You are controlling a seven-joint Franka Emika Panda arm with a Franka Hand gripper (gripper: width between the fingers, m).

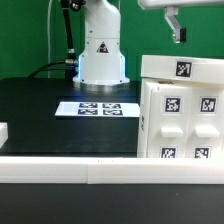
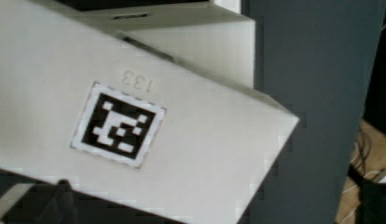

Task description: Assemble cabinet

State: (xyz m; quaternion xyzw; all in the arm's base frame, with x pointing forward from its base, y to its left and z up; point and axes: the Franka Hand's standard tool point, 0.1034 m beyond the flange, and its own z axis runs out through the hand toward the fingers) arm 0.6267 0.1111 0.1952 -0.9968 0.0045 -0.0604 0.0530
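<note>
Above the cabinet [image 1: 180, 110], open pincer [image 1: 177, 36], nothing held, marker board [image 1: 98, 108] nearby

Exterior view faces the cabinet [image 1: 180, 110] low; wrist view (close) overhead.

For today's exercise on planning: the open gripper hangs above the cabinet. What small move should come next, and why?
Probably lower straight down toward the cabinet. The gripper hangs open and empty above its top, touching nothing, and the wrist view shows a tagged white panel close below.
</note>
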